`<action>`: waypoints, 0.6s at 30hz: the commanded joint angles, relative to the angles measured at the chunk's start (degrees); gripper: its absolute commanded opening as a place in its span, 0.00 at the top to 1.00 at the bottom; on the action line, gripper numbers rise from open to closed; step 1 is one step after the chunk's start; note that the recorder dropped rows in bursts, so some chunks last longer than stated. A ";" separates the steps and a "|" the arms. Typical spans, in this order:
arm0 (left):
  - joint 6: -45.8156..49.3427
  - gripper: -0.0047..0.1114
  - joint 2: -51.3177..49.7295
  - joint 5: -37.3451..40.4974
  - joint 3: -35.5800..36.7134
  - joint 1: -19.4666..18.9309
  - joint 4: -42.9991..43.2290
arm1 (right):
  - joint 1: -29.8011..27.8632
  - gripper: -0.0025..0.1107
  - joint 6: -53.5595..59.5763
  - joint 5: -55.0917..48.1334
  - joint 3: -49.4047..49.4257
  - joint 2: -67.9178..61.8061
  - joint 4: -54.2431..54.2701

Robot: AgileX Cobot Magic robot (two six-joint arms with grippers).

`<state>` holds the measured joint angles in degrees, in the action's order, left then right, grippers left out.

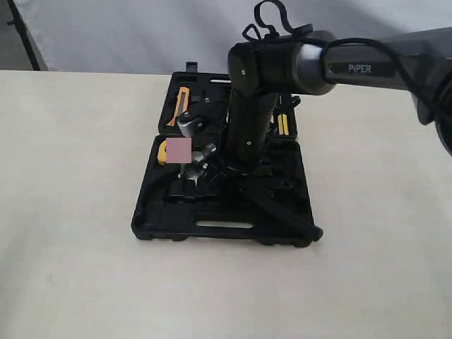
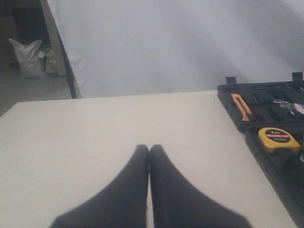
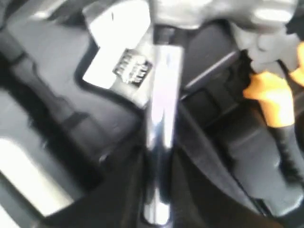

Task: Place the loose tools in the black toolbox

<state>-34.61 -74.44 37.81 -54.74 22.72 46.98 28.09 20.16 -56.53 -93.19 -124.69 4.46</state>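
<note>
Cream tabletop (image 1: 70, 212), black toolbox (image 1: 212, 229) lying open. My right gripper (image 1: 200, 175) pinches the claw hammer (image 3: 159, 118) by its shaft above the recesses. Its handle pokes past the rim, so it may tip out on release. Left gripper (image 2: 149, 154) closed, empty.

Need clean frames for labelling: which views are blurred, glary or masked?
Right wrist view: blurred throughout, glare streaking the hammer. Exterior view: sharp, evenly lit, but a flat pink patch hides part of the toolbox. Left wrist view: fairly sharp; tape measure label visible.

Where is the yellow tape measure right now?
The tape measure sits in the black toolbox's near half, at its left edge in the exterior view, just in front of the orange tool.
</note>
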 commanded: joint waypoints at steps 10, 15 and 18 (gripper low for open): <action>-0.59 0.95 0.46 -0.97 0.53 -0.19 -0.78 | -0.35 0.98 7.22 -0.69 -0.06 12.51 11.83; -0.59 0.95 0.46 -0.97 0.53 -0.19 -0.78 | -8.20 0.98 20.01 -7.76 -0.06 14.27 35.58; -0.59 0.95 0.46 -0.97 0.53 -0.19 -0.78 | -12.78 0.98 23.36 -13.43 -0.06 11.79 47.47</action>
<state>-34.61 -74.44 37.81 -54.74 22.72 46.98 18.85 39.10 -65.62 -92.96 -111.36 40.57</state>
